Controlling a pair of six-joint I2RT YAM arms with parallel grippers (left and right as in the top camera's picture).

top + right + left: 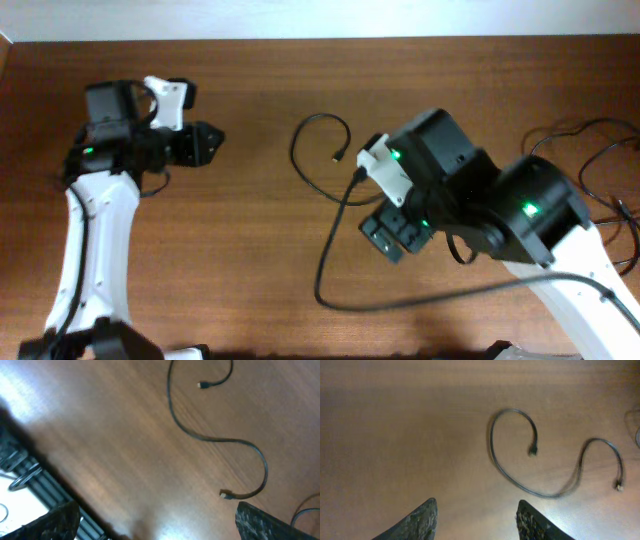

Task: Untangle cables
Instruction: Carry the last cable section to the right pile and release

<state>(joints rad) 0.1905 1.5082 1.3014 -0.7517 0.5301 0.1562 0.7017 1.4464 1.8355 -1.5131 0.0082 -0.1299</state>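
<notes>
Overhead view of a wooden counter (250, 230) with my two arms at either side. My left claw (477, 520) hangs open and empty, its two dark tips spread above bare wood. My right claw (157, 510) is also open and holds nothing.

One single cable (318, 128) lies loose on the counter in a flat S-shape with a small plug at each end. It crosses no other loose cable that I can see. From my left claw it sits ahead and to the right, well apart. Its length runs across the right half of that claw's view. It lies just beside my right arm, and the overhead view hides part of it under that arm.

A bunch of cables (600, 165), thin overlapping loops, lies at the far right edge of the counter, behind my right arm. I cannot tell how they cross. A thick wire (325, 285) along the near side belongs to my right arm.

I judge the bunch to be the work left, and my right arm is much nearer to it.
</notes>
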